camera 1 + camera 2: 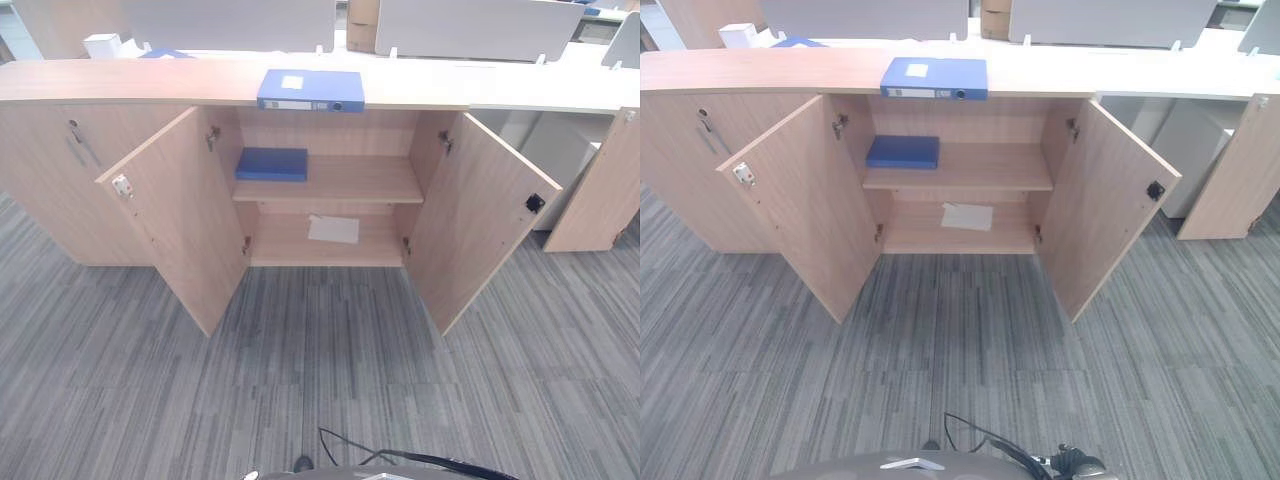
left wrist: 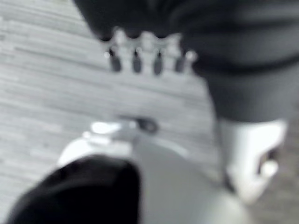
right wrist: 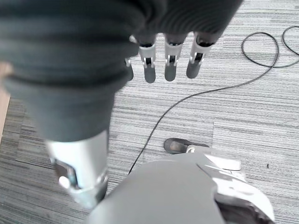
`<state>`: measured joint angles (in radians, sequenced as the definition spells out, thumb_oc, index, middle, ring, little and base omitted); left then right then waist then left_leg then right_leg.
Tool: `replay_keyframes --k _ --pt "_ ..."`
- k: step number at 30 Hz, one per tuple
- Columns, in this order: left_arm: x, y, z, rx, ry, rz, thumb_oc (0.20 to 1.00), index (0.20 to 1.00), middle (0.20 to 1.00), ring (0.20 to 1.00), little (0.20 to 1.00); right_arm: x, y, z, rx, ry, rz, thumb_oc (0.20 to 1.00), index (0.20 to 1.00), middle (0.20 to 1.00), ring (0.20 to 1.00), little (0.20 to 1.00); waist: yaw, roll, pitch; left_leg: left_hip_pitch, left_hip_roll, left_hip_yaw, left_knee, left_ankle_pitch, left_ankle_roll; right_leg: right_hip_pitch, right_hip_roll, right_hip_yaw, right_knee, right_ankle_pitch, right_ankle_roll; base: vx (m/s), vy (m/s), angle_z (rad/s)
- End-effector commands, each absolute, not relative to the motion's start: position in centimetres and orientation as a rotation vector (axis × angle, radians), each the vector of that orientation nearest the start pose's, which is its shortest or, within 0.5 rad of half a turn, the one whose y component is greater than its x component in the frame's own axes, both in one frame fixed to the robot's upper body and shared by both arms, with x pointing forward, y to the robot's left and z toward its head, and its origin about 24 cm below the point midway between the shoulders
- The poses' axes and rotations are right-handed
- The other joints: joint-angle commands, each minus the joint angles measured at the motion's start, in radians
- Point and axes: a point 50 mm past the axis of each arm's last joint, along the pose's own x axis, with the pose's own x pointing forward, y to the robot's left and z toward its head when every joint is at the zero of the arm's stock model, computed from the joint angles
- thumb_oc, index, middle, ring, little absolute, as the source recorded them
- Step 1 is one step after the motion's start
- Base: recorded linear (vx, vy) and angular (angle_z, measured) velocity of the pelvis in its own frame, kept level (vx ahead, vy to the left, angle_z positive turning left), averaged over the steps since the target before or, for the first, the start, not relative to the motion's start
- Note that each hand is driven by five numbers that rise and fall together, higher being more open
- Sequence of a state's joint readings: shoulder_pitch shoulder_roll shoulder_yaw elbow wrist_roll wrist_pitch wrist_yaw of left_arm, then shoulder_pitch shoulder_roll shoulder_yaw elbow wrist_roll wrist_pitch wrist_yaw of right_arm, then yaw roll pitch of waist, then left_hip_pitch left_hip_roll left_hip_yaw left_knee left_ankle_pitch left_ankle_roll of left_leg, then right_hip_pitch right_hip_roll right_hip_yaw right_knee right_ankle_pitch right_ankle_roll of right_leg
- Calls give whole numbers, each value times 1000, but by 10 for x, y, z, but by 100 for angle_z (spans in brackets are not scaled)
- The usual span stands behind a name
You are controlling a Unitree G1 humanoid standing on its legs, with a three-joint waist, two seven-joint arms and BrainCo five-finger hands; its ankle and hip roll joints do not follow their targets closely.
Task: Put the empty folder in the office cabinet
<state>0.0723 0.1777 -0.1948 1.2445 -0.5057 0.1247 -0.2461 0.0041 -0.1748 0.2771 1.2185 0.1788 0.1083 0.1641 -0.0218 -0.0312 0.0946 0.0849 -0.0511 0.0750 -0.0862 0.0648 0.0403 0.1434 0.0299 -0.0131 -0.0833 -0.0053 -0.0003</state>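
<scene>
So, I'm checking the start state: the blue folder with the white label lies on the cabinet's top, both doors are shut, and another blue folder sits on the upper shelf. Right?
Not quite: both doors stand open, as the left eye view shows. The rest holds.

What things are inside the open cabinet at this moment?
Inside the cabinet, a blue folder lies flat on the left of the upper shelf, and a white sheet of paper lies on the bottom shelf. The open doors hide the lower corners.
</scene>
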Motion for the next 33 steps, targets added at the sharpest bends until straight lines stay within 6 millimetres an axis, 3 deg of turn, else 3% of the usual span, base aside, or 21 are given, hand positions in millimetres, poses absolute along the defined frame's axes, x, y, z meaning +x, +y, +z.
replay_keyframes --k 1,33 --pt "61 185 -175 -368 1363 74 1000 1000 1000 1000 1000 85 -198 -169 -100 1343 147 1000 1000 1000 1000 1000 -13 3 17 30 -24 -24 -1 -139 12 -23 -13 -26 -4 13 58 0 0 0" --pt "54 186 -175 -389 1375 97 1000 1000 1000 1000 1000 82 -199 -170 -88 1345 135 1000 1000 1000 1000 1000 -11 6 28 34 -26 -30 -1 -139 13 -19 -15 -33 -4 12 58 0 0 0"
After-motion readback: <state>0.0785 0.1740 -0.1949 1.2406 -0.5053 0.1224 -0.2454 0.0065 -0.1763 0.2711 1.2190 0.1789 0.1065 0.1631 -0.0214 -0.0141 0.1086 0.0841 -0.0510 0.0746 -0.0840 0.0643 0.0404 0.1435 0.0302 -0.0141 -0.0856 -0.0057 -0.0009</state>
